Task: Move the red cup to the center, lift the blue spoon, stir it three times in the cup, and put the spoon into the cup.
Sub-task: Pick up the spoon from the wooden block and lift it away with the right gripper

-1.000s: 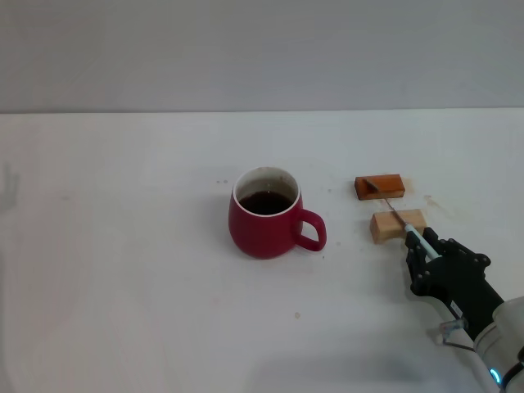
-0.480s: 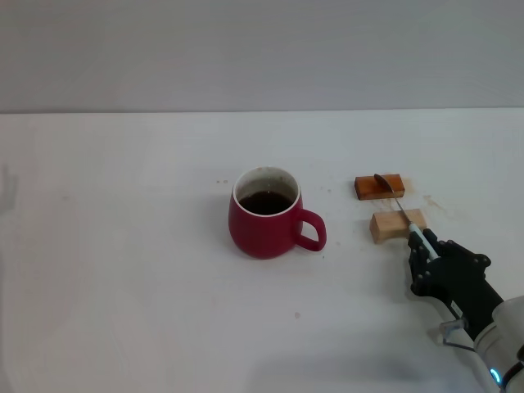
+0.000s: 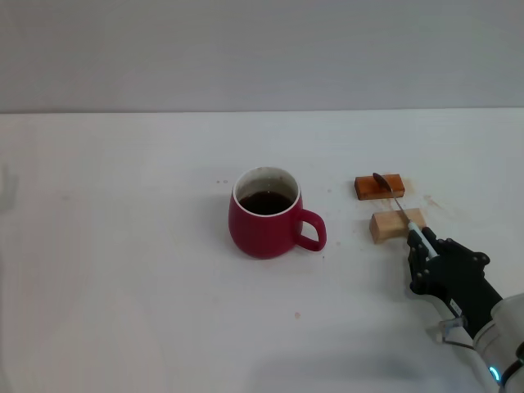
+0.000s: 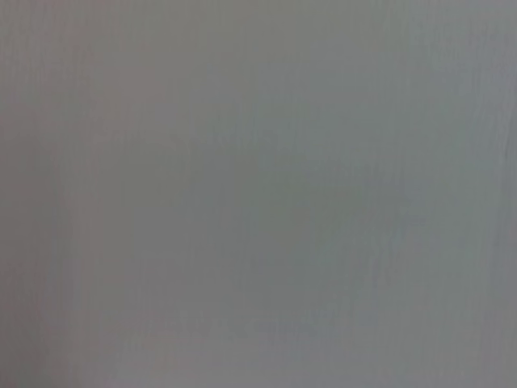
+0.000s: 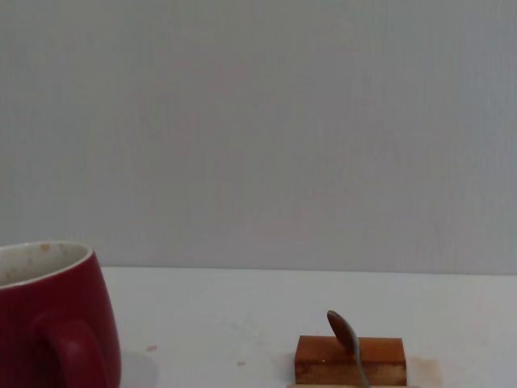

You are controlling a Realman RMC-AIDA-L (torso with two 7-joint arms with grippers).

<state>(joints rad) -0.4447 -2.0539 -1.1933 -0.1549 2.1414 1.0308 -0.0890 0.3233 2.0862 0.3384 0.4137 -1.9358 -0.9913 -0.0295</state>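
Note:
The red cup (image 3: 266,214) stands upright at the middle of the white table, handle toward the right, dark liquid inside; its side also shows in the right wrist view (image 5: 50,315). The blue spoon (image 3: 399,208) slants with its silver bowl raised just above the orange-brown block; its bowl shows in the right wrist view (image 5: 342,332). My right gripper (image 3: 424,250) at the front right is shut on the spoon's pale-blue handle end. The left gripper is out of view.
An orange-brown wooden block (image 3: 379,187) and a tan wooden block (image 3: 398,225) lie right of the cup, under the spoon. The orange-brown block also shows in the right wrist view (image 5: 350,360). The left wrist view shows only plain grey.
The spoon's bowl has risen off the orange-brown block and the spoon has tilted up. My right gripper has shifted slightly. The cup has not moved.

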